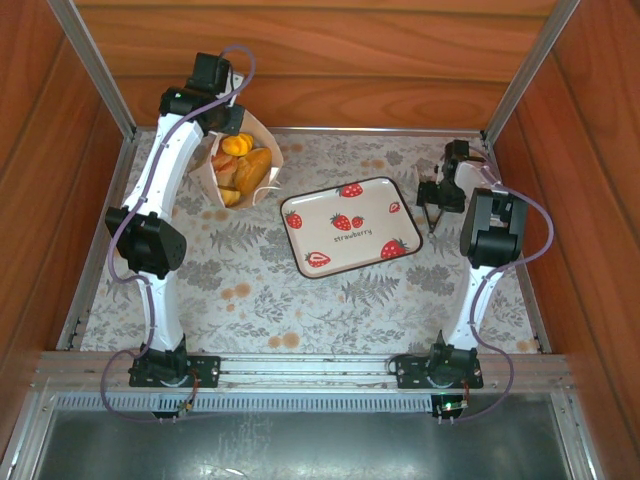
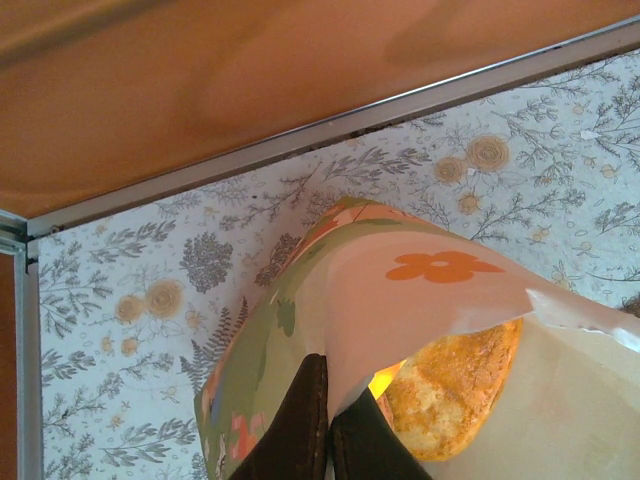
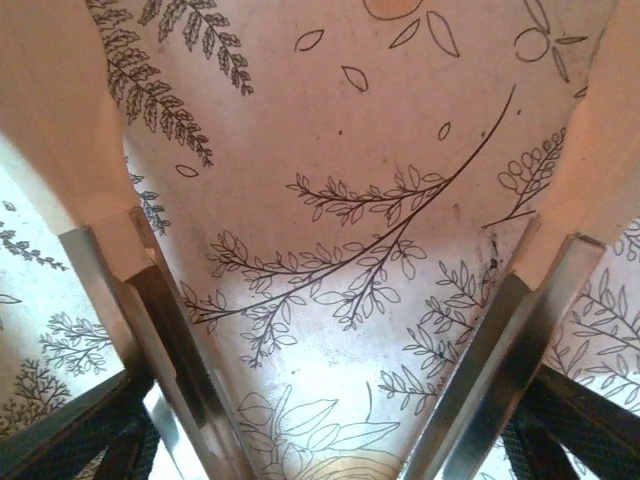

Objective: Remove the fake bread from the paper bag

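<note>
The paper bag [image 1: 268,150] stands at the back left of the table, its mouth open toward the camera. Several golden-brown and orange pieces of fake bread [image 1: 250,170] lie inside it. My left gripper [image 1: 224,130] is at the bag's rear rim. In the left wrist view this left gripper [image 2: 330,375] is shut, its dark fingers pinching the paper bag [image 2: 400,290] wall, with a golden fake bread [image 2: 450,385] just inside. My right gripper [image 1: 430,212] hangs open over the cloth, right of the tray. A pair of tongs lies between the right gripper [image 3: 335,240] fingers [image 3: 150,310], on the leaf-printed cloth.
A white strawberry-printed tray [image 1: 350,227] lies mid-table between the bag and the right arm. Wooden walls and an aluminium frame [image 1: 520,75] close in the table on three sides. The bag stands close to the back left corner post [image 2: 25,330].
</note>
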